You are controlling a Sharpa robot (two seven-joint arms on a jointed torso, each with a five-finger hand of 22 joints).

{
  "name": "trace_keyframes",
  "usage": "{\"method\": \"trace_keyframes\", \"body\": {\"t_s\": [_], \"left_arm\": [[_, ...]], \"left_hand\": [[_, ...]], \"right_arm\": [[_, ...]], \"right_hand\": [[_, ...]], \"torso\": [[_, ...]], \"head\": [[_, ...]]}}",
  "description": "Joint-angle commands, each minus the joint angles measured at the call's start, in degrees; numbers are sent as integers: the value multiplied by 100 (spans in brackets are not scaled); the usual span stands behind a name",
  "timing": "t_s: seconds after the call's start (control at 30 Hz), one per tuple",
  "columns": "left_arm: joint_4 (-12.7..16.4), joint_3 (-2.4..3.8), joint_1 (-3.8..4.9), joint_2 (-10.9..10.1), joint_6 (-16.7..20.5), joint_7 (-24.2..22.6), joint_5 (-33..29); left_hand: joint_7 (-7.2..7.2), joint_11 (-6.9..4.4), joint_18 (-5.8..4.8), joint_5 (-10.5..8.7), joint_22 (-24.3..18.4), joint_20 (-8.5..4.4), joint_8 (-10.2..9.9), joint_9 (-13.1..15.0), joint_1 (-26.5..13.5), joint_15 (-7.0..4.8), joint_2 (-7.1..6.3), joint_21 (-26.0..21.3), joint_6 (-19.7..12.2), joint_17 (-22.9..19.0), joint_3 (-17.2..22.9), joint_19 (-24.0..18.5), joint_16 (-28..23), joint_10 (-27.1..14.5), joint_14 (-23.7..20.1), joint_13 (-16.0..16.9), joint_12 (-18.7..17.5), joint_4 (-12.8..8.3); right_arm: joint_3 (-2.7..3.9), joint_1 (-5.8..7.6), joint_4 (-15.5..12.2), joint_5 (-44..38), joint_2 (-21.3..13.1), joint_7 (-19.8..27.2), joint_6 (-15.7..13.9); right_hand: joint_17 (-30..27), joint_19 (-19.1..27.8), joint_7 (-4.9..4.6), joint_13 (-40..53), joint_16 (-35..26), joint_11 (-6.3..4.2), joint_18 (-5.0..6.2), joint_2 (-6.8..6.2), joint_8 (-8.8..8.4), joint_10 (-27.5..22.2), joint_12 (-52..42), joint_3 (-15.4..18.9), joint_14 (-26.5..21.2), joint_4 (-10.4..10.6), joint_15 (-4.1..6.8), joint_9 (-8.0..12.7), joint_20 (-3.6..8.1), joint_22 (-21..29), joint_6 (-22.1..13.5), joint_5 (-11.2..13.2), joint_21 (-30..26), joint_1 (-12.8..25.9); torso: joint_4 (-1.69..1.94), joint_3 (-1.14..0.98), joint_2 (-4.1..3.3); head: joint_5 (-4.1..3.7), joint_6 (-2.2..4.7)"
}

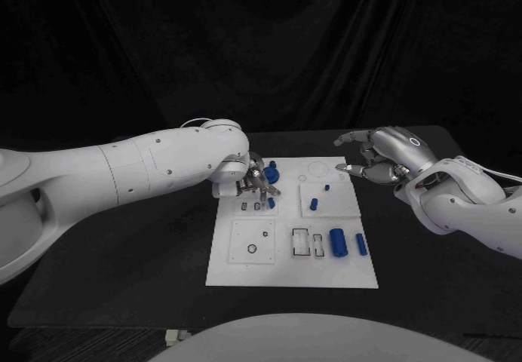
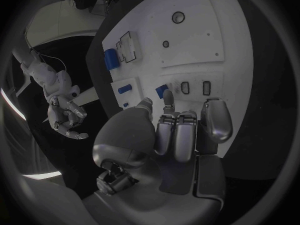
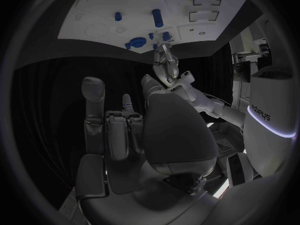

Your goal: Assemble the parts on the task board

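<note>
The white task board [image 1: 292,264] lies in the middle of the black table. My left hand [image 1: 256,181] hovers over its far left corner, fingers stretched down beside a round blue part [image 1: 270,173]. Its fingertips [image 2: 167,96] end right next to a small blue part [image 2: 161,90] standing beside two empty slots [image 2: 195,87]; I see no grip on it. My right hand [image 1: 376,160] hangs above the table past the board's far right corner, fingers loosely curled and holding nothing. Blue pegs [image 1: 313,203] and a blue cylinder [image 1: 339,242] lie on the board's right side.
A narrow blue piece [image 1: 361,243] lies beside the cylinder near the board's right edge. A round hole [image 1: 253,248] and rectangular recesses [image 1: 309,243] are in the board's near half. Bare black table surrounds the board.
</note>
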State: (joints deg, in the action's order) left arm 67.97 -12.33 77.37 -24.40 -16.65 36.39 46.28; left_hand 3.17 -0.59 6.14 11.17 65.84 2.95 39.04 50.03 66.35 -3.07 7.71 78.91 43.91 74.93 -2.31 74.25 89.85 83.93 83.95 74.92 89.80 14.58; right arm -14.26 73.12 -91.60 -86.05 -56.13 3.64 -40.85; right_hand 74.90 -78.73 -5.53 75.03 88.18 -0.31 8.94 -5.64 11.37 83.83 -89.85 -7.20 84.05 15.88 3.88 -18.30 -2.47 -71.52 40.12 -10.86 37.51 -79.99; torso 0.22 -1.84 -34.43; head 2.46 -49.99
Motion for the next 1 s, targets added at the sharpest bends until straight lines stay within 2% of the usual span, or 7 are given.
{"method": "trace_keyframes", "body": {"t_s": [0.03,0.07,0.2,0.7,1.0], "left_arm": [[-14,6,-23,26,98,-189,-1],[-20,6,-29,30,100,-198,-1],[-44,6,-44,49,96,-209,-1],[-162,6,-182,130,93,-211,-1],[-211,6,-230,142,67,-196,-1]], "left_hand": [[-10,-22,-47,52,-20,0,-72,13,88,-41,-7,-36,-16,1507,51,-48,15,607,605,1508,20,-18],[-8,-19,-47,63,-19,2,-98,16,100,-40,-8,-38,-15,1507,63,-49,15,607,605,1508,20,-26],[-5,-15,-47,111,-16,6,-181,30,144,-35,-14,-47,7,1507,106,-52,15,607,605,1508,20,-59],[-14,-22,-44,223,-10,8,-371,76,265,-37,-26,-69,104,1507,240,-58,15,607,605,1508,20,-163],[-23,-30,-46,302,14,3,-480,112,340,-44,-23,-68,155,1507,344,-42,15,607,605,1508,20,-236]], "right_arm": [[4,-18,10,-1,3,-92,32],[4,-19,12,-1,3,-93,35],[4,-21,16,-1,5,-94,39],[4,-28,32,-1,22,-93,46],[4,-36,43,0,29,-88,44]], "right_hand": [[1298,-51,2,1497,-15,24,-86,57,36,617,-15,14,542,20,-13,5,0,-8,51,-23,20,18],[1298,-51,2,1497,-15,24,-86,57,36,617,-15,14,542,20,-13,5,0,-8,51,-23,20,18],[1298,-51,2,1497,-15,24,-86,57,36,617,-15,14,542,20,-13,5,0,-8,51,-23,20,18],[1296,-51,0,1497,-17,26,-86,59,39,617,-15,17,541,19,-14,9,0,-9,56,-25,17,25],[1294,-52,-2,1497,-19,27,-85,59,43,617,-15,20,541,16,-14,13,-1,-9,63,-25,14,28]], "torso": [[-8,-5,3],[-19,-6,2],[3,-12,2],[12,-19,13],[16,-24,14]], "head": [[5,-1],[13,-1],[-17,-1],[-51,-1],[-66,-1]]}}
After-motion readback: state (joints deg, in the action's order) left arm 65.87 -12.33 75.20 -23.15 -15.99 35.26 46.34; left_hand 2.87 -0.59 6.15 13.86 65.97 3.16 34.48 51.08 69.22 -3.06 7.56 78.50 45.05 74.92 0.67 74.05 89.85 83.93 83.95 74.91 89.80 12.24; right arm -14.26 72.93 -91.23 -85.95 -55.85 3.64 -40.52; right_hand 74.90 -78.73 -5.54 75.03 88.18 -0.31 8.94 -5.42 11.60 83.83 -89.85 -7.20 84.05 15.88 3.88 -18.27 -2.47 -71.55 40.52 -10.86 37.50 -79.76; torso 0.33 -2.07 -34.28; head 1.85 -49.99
